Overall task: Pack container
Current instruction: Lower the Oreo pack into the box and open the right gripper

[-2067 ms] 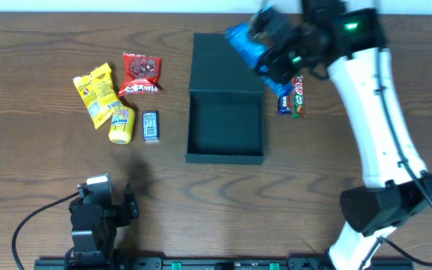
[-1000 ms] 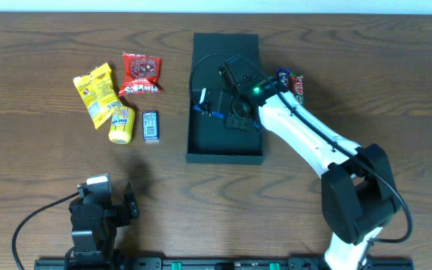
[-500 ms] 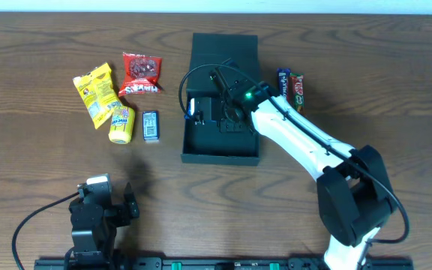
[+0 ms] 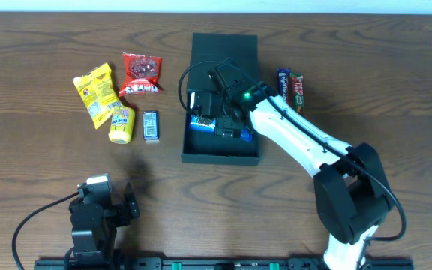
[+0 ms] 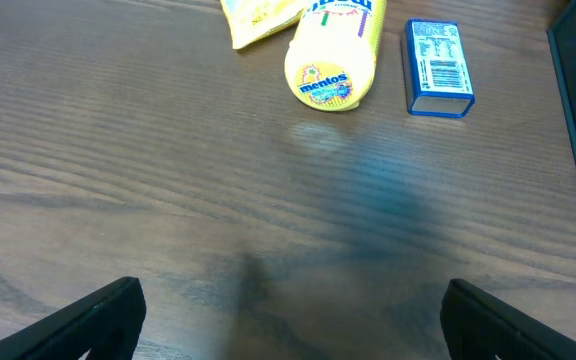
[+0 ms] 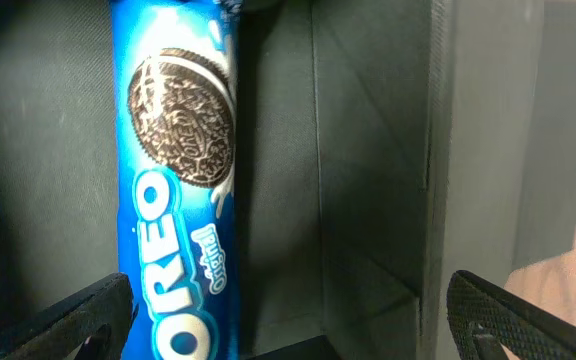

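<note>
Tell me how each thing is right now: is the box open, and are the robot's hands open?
container, open, lid folded back.
Oreo packet, lying inside the container.
right hand, open, above the container.
left hand, open, empty, above the table.
Mentos roll, lying on the table.
small blue box, flat on the table.
red packet, flat on the table.

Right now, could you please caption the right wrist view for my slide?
Open right gripper over an Oreo packet lying inside the dark green container.
</note>
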Available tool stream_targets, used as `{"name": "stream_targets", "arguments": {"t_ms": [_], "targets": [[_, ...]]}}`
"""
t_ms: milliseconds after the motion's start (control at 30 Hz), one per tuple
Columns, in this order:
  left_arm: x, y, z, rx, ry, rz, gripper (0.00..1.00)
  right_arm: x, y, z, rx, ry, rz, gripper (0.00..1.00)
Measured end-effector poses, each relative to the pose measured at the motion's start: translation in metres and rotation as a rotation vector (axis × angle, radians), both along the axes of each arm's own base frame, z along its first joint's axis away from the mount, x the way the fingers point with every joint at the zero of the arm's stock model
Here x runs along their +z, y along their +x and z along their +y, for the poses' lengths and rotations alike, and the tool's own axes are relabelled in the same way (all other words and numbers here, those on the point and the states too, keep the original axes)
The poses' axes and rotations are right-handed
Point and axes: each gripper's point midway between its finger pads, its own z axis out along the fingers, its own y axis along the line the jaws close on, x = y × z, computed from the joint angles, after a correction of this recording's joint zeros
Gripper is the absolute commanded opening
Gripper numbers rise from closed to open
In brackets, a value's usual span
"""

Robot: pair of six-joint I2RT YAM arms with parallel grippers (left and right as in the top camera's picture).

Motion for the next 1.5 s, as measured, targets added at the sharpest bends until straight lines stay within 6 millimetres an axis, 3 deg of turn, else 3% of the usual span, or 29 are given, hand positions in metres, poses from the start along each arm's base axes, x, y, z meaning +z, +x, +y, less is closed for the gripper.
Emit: {"name": "stream_targets", "arguments": {"t_ms": [33,100,133,167,200,333,600,1000,1167,1500], "targets": [[0.0,0.0,0.0,0.0,0.0,0.0,0.96,0.0,0.0,0.0,-0.037,0.014,0.007,0.94],[0.0,0.0,0.0,0.0,0.0,0.0,0.95,-0.002,-0.003,-0.002,-0.115,0.039,0.035,0.42],[0.0,0.0,0.0,0.0,0.0,0.0,0.95,-0.003,-0.006,-0.003,-0.144,0.046,0.054,0.21],[0.0,0.0,0.0,0.0,0.0,0.0,0.95,-0.005,-0.011,-0.005,-0.175,0.054,0.084,0.06],[0.0,0.0,0.0,0.0,0.0,0.0,0.96,-0.007,-0.016,-0.006,-0.198,0.06,0.114,0.02],[0.0,0.0,0.0,0.0,0.0,0.0,0.96,-0.013,-0.042,-0.002,-0.25,0.108,0.258,0.02],[0.0,0.0,0.0,0.0,0.0,0.0,0.95,-0.028,-0.054,0.014,-0.262,0.177,0.37,0.01],[0.0,0.0,0.0,0.0,0.0,0.0,0.95,-0.06,-0.058,0.03,-0.253,0.219,0.456,0.02],[0.0,0.0,0.0,0.0,0.0,0.0,0.95,-0.075,-0.054,0.02,-0.287,0.162,0.438,0.02],[0.0,0.0,0.0,0.0,0.0,0.0,0.95,-0.077,-0.033,0.006,-0.416,0.104,0.317,0.01]]}}
